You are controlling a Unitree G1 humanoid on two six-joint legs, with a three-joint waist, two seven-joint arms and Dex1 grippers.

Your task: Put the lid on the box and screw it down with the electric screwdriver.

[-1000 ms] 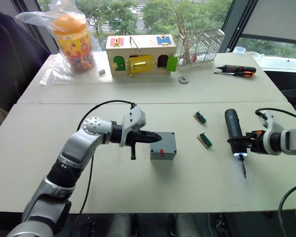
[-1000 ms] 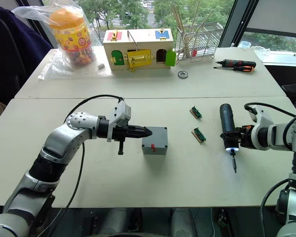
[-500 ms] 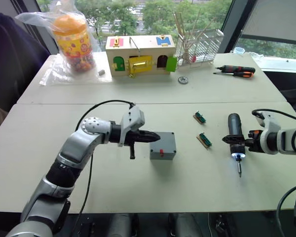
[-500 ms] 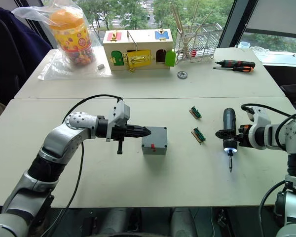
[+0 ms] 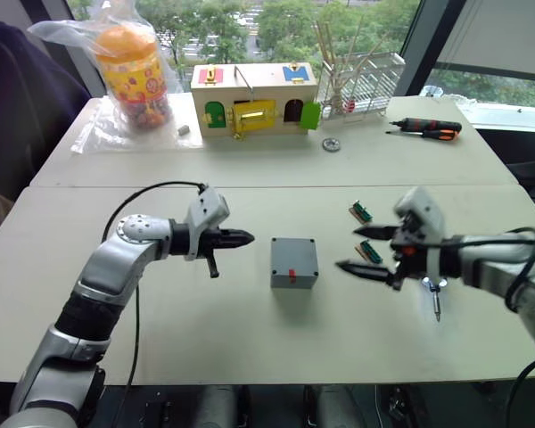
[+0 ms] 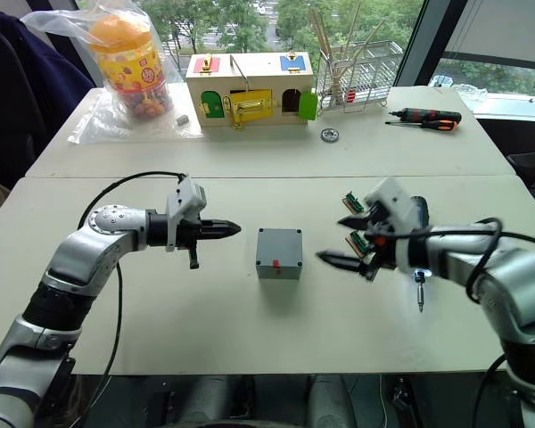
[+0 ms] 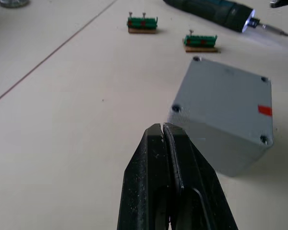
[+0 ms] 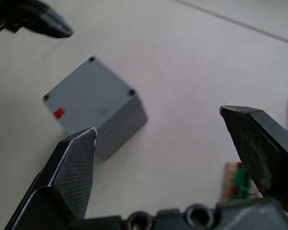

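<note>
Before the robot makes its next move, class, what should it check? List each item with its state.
1. Lid seated on box: ok, flush, corner screws in view.
2. Right gripper free to grasp: ok, fingers spread, empty.
3. Electric screwdriver in hand: not ok, it lies on the table.
4. Left gripper clear of box: ok, apart from it, fingers together.
5. Screws tight: cannot tell.
6. Green parts clear of box: ok.

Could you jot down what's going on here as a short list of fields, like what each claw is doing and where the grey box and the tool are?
left gripper: shut, empty, beside the box
right gripper: open, empty, on the box's other side
box: on the table, lid on it, between both grippers
electric screwdriver: lying on the table, tip light on
</note>
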